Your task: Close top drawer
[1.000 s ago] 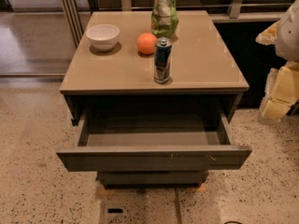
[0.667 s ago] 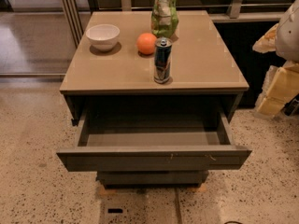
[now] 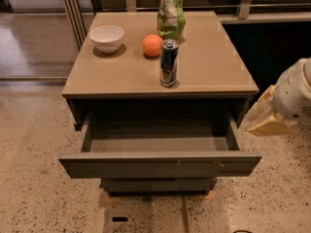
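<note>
The claw (image 3: 262, 119) hangs right of the desk (image 3: 209, 57), how far open I cannot tell, clear of the top drawer (image 3: 160, 165), which stands pulled well out. The approach seems in hand; next the claw must meet the drawer's front and push inward.

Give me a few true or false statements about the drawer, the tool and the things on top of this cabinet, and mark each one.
1. The top drawer is pulled out. True.
2. The orange lies inside the drawer. False: it sits on the tabletop, and no item shows in the drawer.
3. The tool is off to the right of the open drawer. True.
4. The can lies on its side. False: it stands upright near the front of the tabletop.
5. The white bowl is left of the orange. True.
</note>
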Motion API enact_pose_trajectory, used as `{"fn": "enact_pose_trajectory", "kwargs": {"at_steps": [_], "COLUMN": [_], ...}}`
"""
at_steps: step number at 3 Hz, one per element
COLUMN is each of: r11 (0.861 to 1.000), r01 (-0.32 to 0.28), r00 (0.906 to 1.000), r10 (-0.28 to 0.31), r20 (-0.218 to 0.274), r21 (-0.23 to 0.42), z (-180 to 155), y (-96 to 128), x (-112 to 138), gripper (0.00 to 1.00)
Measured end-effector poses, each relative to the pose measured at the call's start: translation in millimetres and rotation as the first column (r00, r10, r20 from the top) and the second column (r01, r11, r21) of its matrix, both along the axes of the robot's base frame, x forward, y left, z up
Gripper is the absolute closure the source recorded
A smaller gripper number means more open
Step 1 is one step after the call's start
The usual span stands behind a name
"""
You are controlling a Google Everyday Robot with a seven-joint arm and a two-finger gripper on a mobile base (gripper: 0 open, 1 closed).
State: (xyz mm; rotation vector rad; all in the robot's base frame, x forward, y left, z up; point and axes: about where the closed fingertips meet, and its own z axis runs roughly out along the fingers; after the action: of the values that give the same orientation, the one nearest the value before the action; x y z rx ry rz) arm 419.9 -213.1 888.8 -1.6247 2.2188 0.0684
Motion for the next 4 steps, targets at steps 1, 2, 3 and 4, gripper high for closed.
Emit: {"fn": "enact_pose_trajectory", "kwargs": {"at_steps": [1,2,3,4], "r11": [0.993,0.974,0.974,0.977], "r01": [-0.005,-0.032,-0.032,-0.082], "r00": [0.9975,0.9797,0.9797,0.9772], "r10": [0.013,0.074,0.075,0.117], "r20": [-0.07,-0.186,-0.186,-0.177], "r21": [0.118,0.222,0.222,0.195], "z": [-79.1,-155.6,-155.8,-181.7], "y": [7.5,25.3,25.3,25.3], "x": [-12.3,-25.4,-25.4,-21.4], "gripper": [0.88,1.0,1.0,1.0]}}
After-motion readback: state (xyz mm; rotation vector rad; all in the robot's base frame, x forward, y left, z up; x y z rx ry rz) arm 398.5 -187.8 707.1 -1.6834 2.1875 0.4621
